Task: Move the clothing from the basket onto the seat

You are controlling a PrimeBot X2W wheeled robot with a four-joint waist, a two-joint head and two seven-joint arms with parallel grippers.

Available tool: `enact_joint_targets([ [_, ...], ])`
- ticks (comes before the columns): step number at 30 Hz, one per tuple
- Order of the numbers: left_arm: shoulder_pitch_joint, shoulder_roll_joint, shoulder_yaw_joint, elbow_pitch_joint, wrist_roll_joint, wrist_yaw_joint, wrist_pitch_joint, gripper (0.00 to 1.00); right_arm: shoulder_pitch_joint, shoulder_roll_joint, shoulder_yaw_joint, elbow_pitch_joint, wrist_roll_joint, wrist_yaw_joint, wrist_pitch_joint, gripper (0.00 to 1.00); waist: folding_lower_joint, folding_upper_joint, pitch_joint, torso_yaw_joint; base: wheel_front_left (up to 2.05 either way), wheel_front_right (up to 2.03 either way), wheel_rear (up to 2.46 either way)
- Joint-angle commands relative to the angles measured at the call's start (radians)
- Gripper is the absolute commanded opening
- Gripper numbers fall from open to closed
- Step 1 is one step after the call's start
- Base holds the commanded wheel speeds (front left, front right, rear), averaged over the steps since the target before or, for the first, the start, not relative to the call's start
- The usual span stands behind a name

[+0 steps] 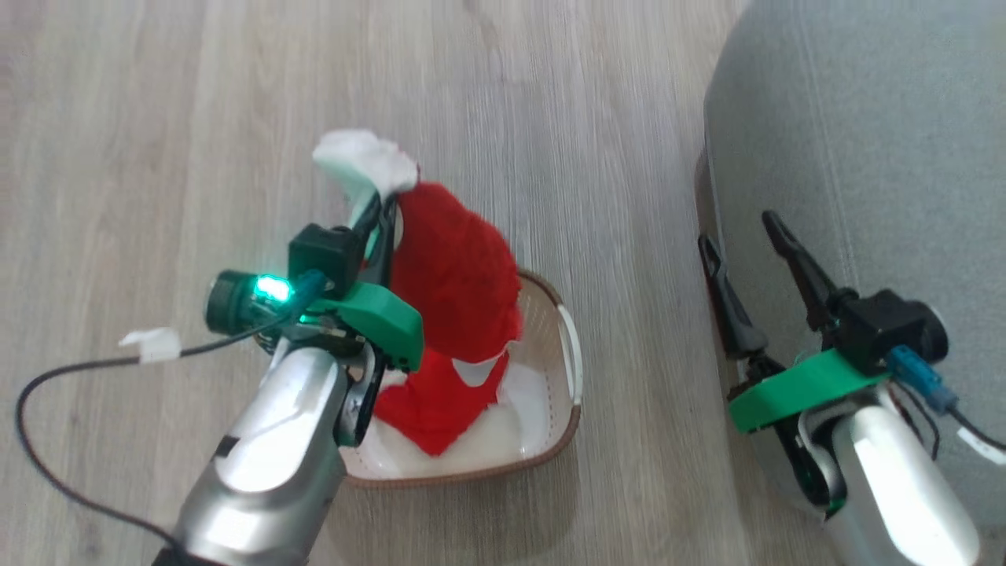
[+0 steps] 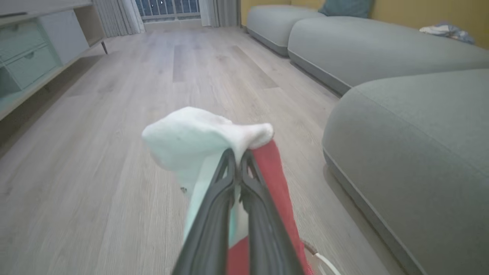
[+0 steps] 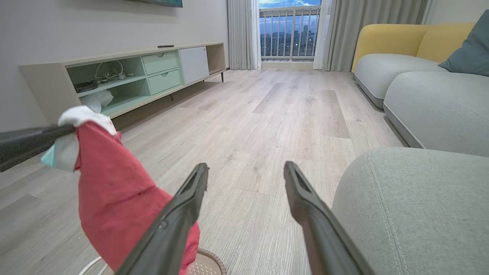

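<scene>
Clothing pinched by left gripper; right gripper spread; no writing legible.

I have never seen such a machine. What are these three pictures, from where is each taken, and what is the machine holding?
It is a robot with two arms. The head view looks down from its head; the other two look along each arm's fingers. The left gripper is shut on the red and white garment, lifted above the cream basket on the wooden floor; its lower end hangs into the basket. The right gripper is open, holding nothing, beside the grey-green seat.
</scene>
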Motion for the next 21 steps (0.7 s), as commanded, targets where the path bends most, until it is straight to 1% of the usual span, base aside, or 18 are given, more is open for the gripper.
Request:
enact_joint_targets([
  [1, -0.010, 0.015, 0.057, -0.069, 0.026, -0.007, -0.012, 0.00, 0.007, 0.006, 0.020, -0.026, -0.004, 0.000, -0.006, 1.00, 0.0001, -0.0001, -0.037, 0.011, 0.00, 0.00, 0.00],
  [7, 0.049, -0.006, 0.171, -0.274, 0.117, -0.051, -0.013, 0.00, 0.025, 0.011, 0.036, -0.027, -0.002, 0.000, -0.006, 1.00, 0.0001, -0.0001, -0.083, 0.013, 0.00, 0.00, 0.00],
  [12, 0.081, -0.023, 0.248, -0.423, 0.151, -0.090, -0.013, 0.00, 0.040, 0.010, 0.049, -0.038, 0.000, 0.000, -0.006, 1.00, 0.0001, -0.0001, -0.104, 0.010, 0.00, 0.00, 0.00],
  [18, 0.100, -0.032, 0.304, -0.565, 0.171, -0.139, -0.013, 0.00, 0.057, 0.005, 0.058, -0.058, 0.002, 0.000, -0.006, 1.00, 0.0001, -0.0001, -0.117, 0.003, 0.00, 0.00, 0.00],
  [21, 0.106, -0.033, 0.317, -0.607, 0.176, -0.151, -0.013, 0.00, 0.066, 0.003, 0.066, -0.065, 0.002, 0.000, -0.006, 1.00, 0.0001, -0.0001, -0.125, 0.001, 0.00, 0.00, 0.00],
])
